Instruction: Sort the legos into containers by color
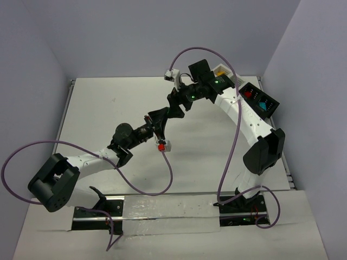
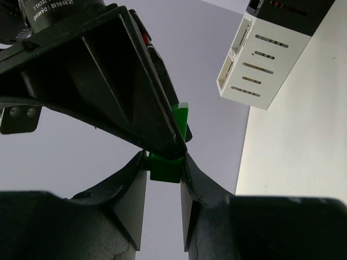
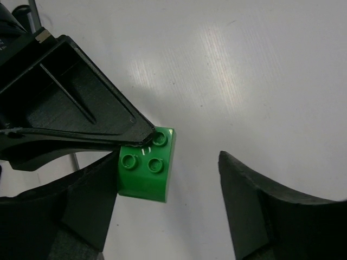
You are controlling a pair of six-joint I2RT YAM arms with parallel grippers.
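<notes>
- White table (image 3: 260,65): matt sheet with faint ribbing and soft glare, closed in by pale grey walls.
- Centre of the top view: both arms meeting nose to nose above the surface, well apart from the containers at upper right.
- Left gripper (image 2: 164,162): pinched tight on a green lego (image 3: 143,170), fingertips on two opposite faces, brick lifted off the surface.
- Right gripper (image 3: 165,162): jaws wide apart, straddling the same brick. One finger touching its side, clear gap at the other, nothing gripped yet.
- Judged step: hand-over of the brick from left to right, ahead of the carry to a bin.
- Recommended: centre the right jaws first to avoid shoving or twisting the brick. Seat the pads flat on the free faces, clear of the left fingertips. Release left only after a firm right grip.
- Brick: glossy hard plastic, round studs on top, one rounded edge. Likely slippery and prone to pivot under a corner pinch.
- Fingers: black, matt, wedge-shaped, with hollow ribbed backs.
- White container (image 2: 255,65): boxy, slotted wall, upper right of the left wrist view, with a black container (image 2: 293,6) just beside it. Proper bin for green not identifiable.
</notes>
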